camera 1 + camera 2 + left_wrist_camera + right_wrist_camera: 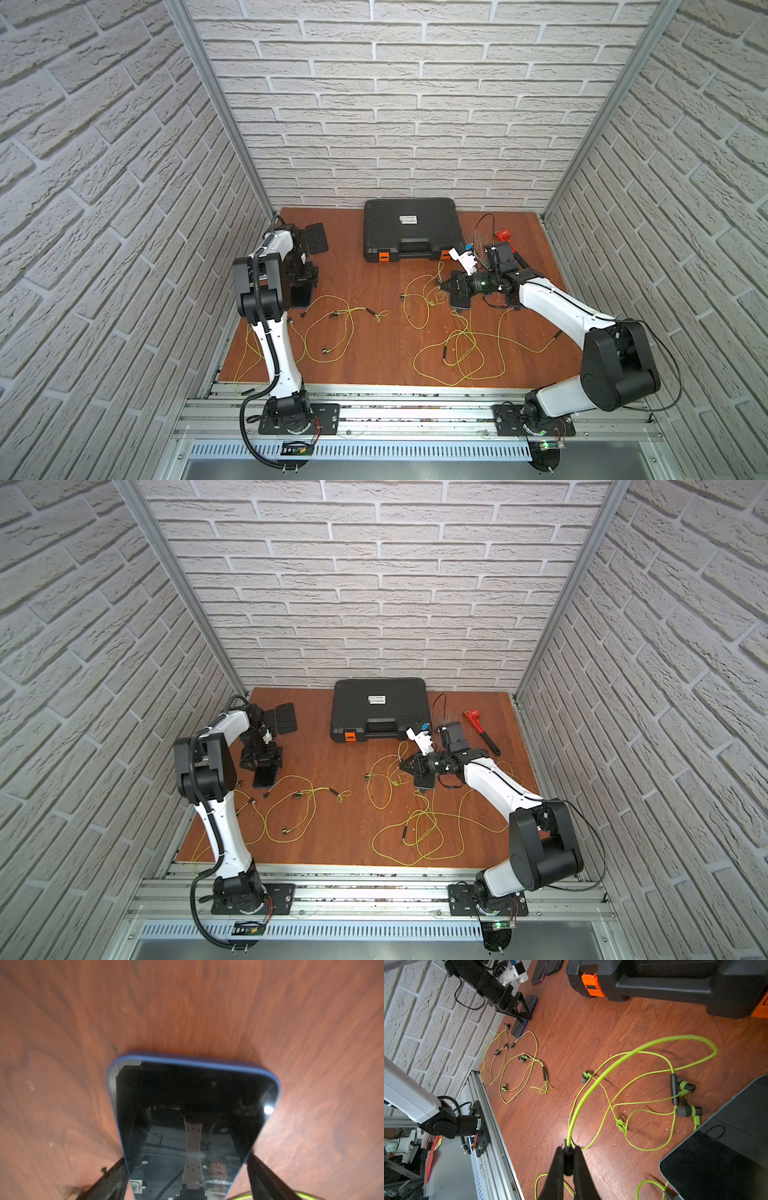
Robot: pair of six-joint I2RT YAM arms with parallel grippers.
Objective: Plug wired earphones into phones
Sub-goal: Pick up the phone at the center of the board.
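Right gripper: clenched on a dark plug. Only the right wrist view shows this; in both top views the grip is too small to read. The yellow-green cord arches up from the plug and drops back to the surface beside two earbuds. The second phone lies screen up near my fingertips; a top view puts it under my right wrist.

Left gripper: jaws wide, one finger along each long edge of the blue-cased phone, which lies flat, screen up. Pinching or merely flanking, I cannot tell. In a top view only its near end pokes out from under my gripper.

Two more phones lie side by side, far left. Slack earphone loops lie mid-surface. Black case sits at the back wall. Red wrench: whole in a top view; elsewhere its head and much of its handle clear my wrist.
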